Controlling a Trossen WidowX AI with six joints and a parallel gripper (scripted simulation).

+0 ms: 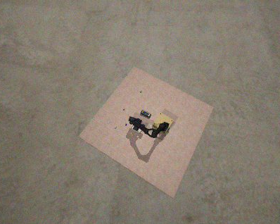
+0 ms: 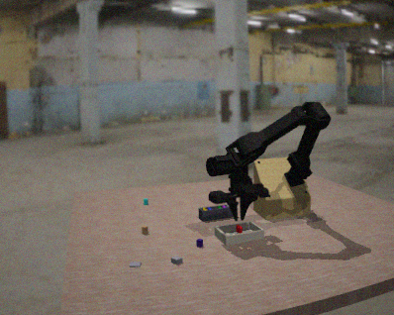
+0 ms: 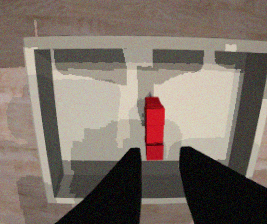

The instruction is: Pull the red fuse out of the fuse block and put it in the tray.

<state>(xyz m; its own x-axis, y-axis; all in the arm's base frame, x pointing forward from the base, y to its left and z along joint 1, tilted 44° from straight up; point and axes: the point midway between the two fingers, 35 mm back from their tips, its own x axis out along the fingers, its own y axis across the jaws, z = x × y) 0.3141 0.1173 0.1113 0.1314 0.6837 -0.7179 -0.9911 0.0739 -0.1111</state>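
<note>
The red fuse (image 2: 239, 229) (image 3: 154, 125) is inside the outline of the tray (image 2: 245, 238) (image 3: 134, 42), below the fingertips and roughly upright. Whether it rests on the tray floor is hard to tell. My gripper (image 2: 240, 219) (image 3: 159, 156) points down above the tray. Its fingers are parted, with a gap on each side of the fuse in the wrist view, so it is open. The fuse block (image 2: 210, 216) stands behind the tray in the exterior view, with several coloured fuses in it. It is out of the wrist view.
A yellowish angular block (image 2: 271, 180) stands by the arm's base. A purple piece (image 2: 199, 243), a grey block (image 2: 176, 260), a flat grey piece (image 2: 135, 264), a brown piece (image 2: 145, 230) and a teal piece (image 2: 146, 202) lie left of the tray in the exterior view.
</note>
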